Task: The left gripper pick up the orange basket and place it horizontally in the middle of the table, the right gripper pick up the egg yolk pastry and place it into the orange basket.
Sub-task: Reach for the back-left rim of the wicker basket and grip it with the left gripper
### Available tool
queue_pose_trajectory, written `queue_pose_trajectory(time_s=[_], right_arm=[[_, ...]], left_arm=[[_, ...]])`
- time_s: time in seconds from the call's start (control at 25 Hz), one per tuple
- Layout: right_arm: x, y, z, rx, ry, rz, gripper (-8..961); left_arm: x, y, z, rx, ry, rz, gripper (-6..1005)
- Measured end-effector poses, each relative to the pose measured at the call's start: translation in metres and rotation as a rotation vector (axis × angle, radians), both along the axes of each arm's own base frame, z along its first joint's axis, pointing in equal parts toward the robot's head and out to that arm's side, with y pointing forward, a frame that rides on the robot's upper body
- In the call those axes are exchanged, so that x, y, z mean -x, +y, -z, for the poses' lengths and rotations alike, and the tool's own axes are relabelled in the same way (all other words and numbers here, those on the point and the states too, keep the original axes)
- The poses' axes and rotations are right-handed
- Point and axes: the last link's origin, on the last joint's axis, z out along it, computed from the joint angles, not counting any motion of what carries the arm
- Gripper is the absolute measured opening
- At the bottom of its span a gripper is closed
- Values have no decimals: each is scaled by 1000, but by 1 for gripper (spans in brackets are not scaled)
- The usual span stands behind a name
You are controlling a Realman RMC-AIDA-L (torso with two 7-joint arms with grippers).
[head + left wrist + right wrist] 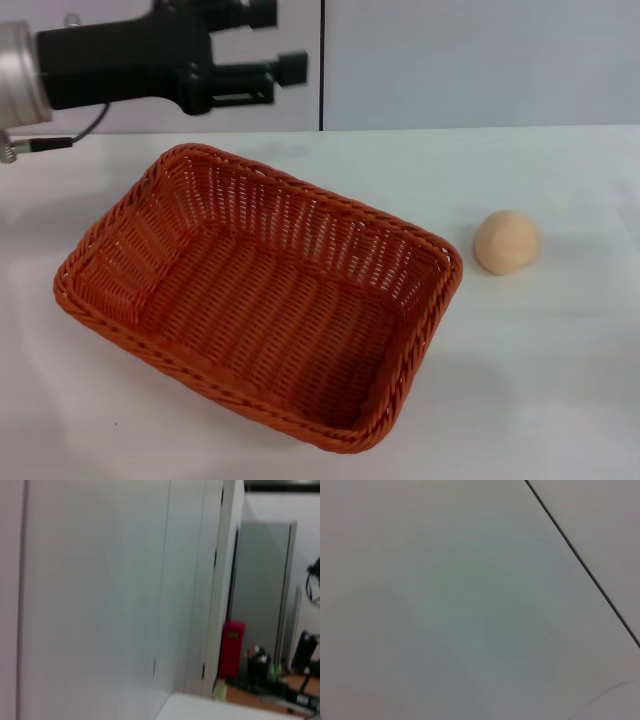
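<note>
The orange basket (300, 215) lies empty on the white table (560, 380), left of centre in the head view, its long side running diagonally. The egg yolk pastry (506, 242), a pale tan ball, rests on the table to the right of the basket, a short gap away from its rim. My left gripper (280, 42) hovers above the table's far left edge, behind the basket's far corner, open with nothing between its fingers. The right gripper shows in no view.
A grey wall with a dark vertical seam (321, 60) stands behind the table. The right wrist view shows only plain white surface crossed by a dark line (580, 560). The left wrist view looks past white panels into a room with a red object (232, 647).
</note>
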Motion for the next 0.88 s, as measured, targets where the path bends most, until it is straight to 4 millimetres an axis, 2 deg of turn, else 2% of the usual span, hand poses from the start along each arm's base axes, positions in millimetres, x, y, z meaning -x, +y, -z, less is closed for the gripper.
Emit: queue_pose_trajectory(time_s=[0.16,0.24,0.32,0.44,0.88], right_arm=[[0,0,0,1,2,0,696],[0,0,1,1,2,1,696],[0,-1,1,2,4,1,695],[1,-1,2,3,8,1,694],[3,2,7,21,16,-4,691]], left_arm=[[-9,10,6,51,125,-53,776],[-9,10,6,51,125,-53,776],[-12,17,8,72,250,-111,776],[-15,20,9,72,311,-118,775],[-17,41,22,-36,477,-134,773]])
